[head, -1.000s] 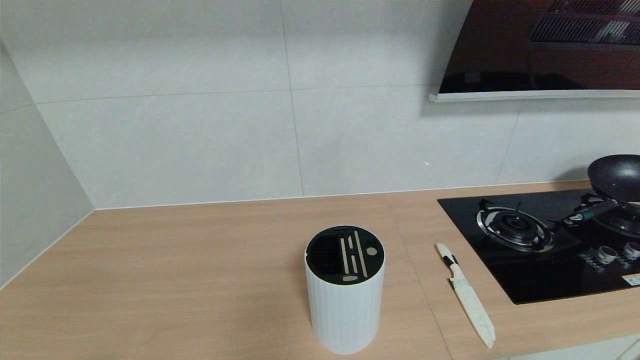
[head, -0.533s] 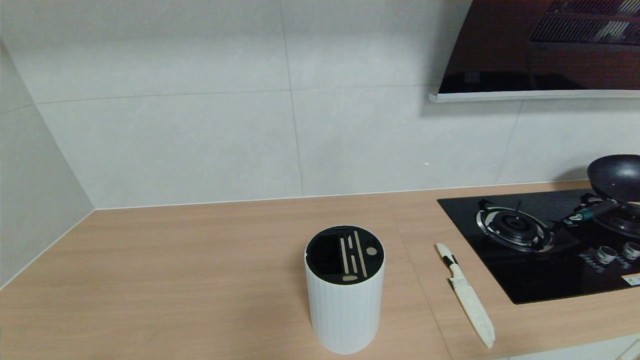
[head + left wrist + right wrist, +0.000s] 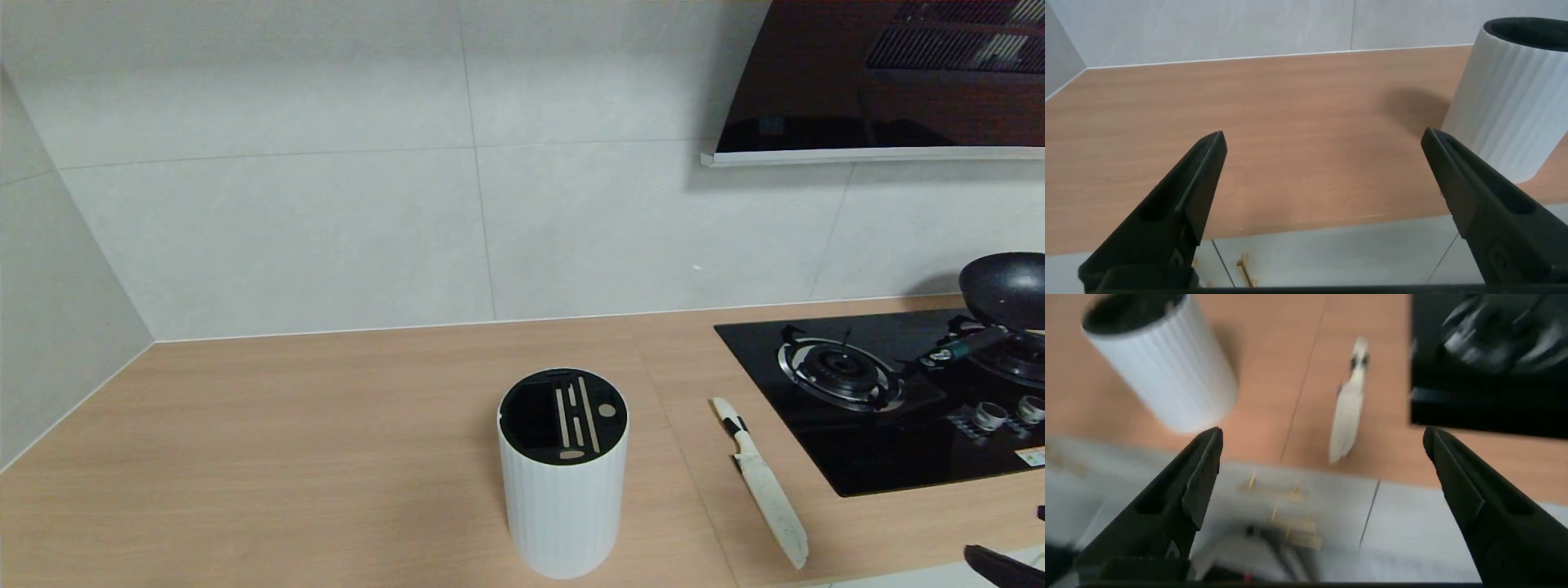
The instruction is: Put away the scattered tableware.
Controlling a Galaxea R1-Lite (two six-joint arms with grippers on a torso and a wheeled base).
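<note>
A cream-handled knife (image 3: pixel 759 483) lies flat on the wooden counter, between the white ribbed knife holder (image 3: pixel 563 478) and the black stove. The holder stands upright; its black top has several slots. In the right wrist view my right gripper (image 3: pixel 1323 441) hangs open and empty off the counter's front edge, with the knife (image 3: pixel 1347 408) and the holder (image 3: pixel 1167 363) ahead of it. One of its dark fingers (image 3: pixel 994 565) shows at the lower right corner of the head view. My left gripper (image 3: pixel 1323 143) is open and empty at the counter's front edge, the holder (image 3: pixel 1519 90) off to one side.
A black gas stove (image 3: pixel 882 392) with a dark wok (image 3: pixel 1008 286) takes up the counter's right end, under a range hood (image 3: pixel 882 82). Tiled walls close the back and the left. Bare counter (image 3: pixel 286 457) stretches left of the holder. Cabinet fronts (image 3: pixel 1290 523) lie below the edge.
A dark part of my right gripper has come into the lower right corner of the head view. The knife and the holder have stayed put.
</note>
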